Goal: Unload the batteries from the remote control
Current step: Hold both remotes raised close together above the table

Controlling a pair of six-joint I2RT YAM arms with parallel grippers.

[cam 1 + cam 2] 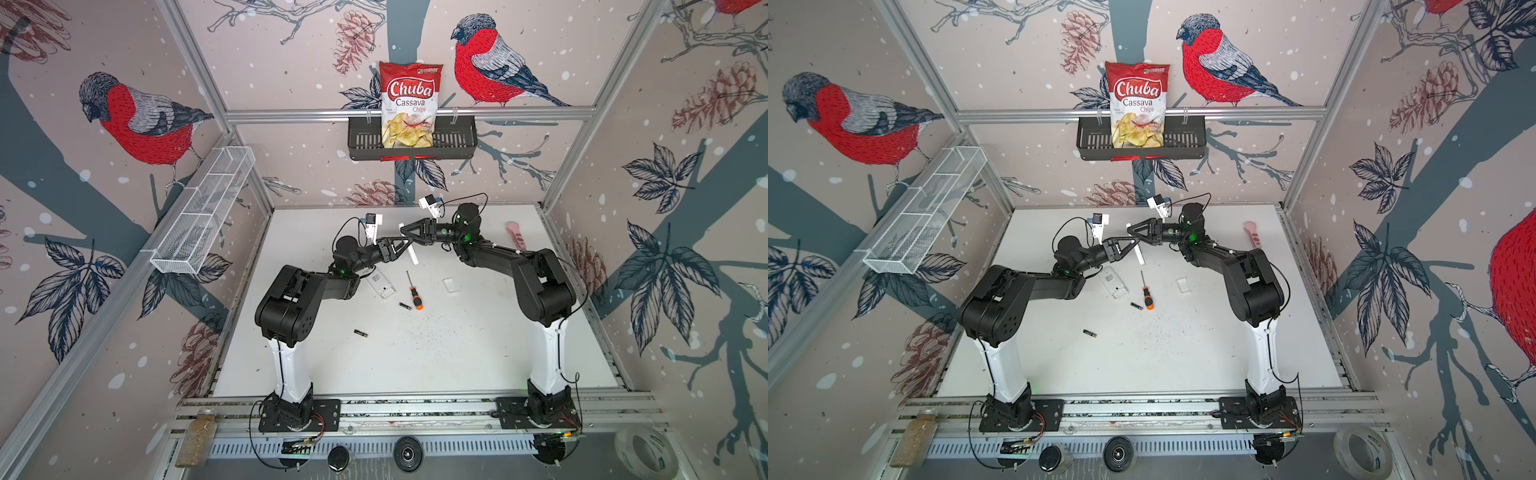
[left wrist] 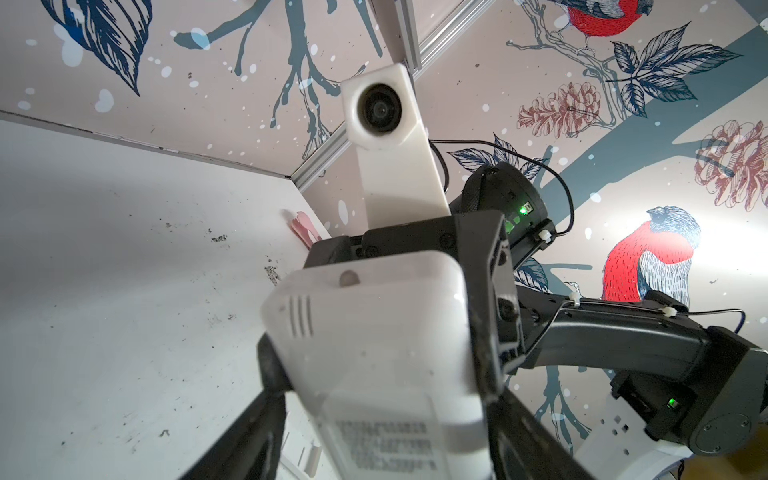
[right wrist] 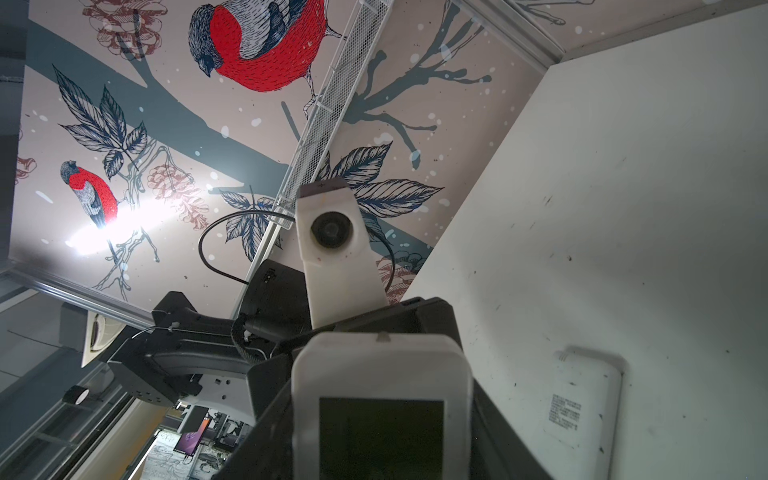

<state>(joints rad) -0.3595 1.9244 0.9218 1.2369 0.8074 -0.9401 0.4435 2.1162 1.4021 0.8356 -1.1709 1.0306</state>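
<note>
Both arms meet mid-air over the back half of the white table, w/ a white remote btwn them. It's roughly level, on its long edge, well clear of the tabletop.

R gripper is clamped on the remote. The R wrist cam shows its dark screen side wedged btwn the jaws.

L gripper comes in from the opposite side. The L wrist cam shows the remote's labelled back sitting btwn its jaws w/ a black finger against 1 edge. Can't tell if it's actually pinching or just loose around it.

Below the L forearm a 2nd white remote lies flat on the table, label side up in the R wrist cam.

An orange-and-black screwdriver lies just R of it in both top views, tip pointing to the back wall.

Battery 1 lies on the table just beside the screwdriver's handle end, gold tip toward it.

Battery 2 lies alone further to the front, near the L arm's elbow and well apart from both remotes.

A small white flat piece sits R of the screwdriver. A pink item lies by the far R edge.
</note>
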